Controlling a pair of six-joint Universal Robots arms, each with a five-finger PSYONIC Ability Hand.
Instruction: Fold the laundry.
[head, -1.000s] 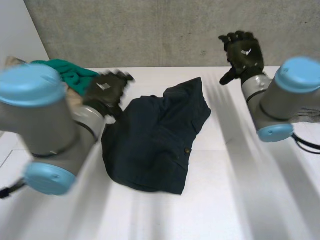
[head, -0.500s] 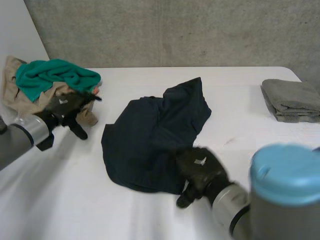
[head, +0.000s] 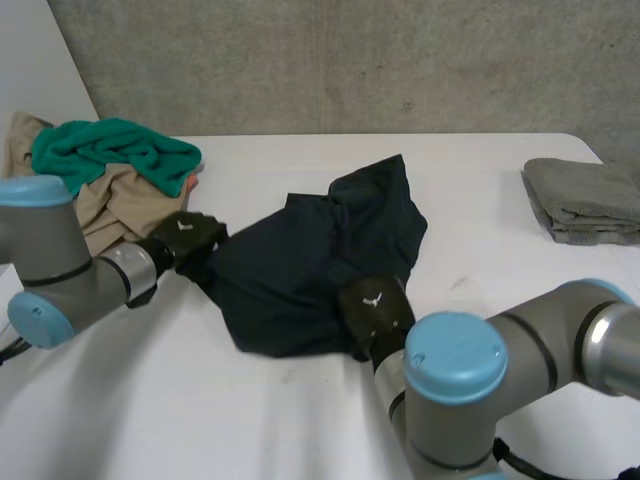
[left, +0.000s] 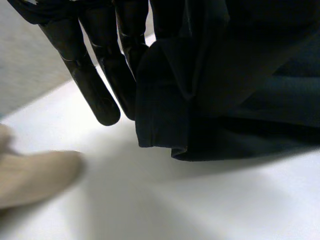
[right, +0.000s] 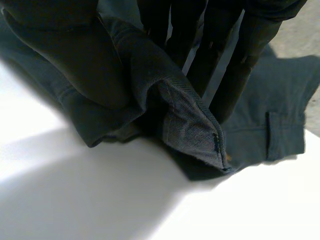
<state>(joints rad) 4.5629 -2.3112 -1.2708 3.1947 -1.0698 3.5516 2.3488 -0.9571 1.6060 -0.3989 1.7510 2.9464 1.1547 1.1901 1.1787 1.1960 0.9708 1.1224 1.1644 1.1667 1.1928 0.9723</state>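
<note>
Head view: soft diffuse light, seemingly from above. The white surface (head: 300, 430) is bright with no glare spots. The dark garment (head: 320, 250) reads near-black and its folds barely separate. There's a thin soft shadow under its near edge. The grey wall (head: 350, 60) is evenly lit.
Left wrist view: dim. The garment is almost featureless, with a wide soft-edged shadow on the surface beneath it. The left hand (left: 90, 85) is black with a faint sheen.
Right wrist view: stronger contrast. The surface is close to clipped white beside the garment, with a dark shadow band under the fold. The lit hem shows a grey-blue weave. The right hand (right: 247, 55) is a plain silhouette.
</note>
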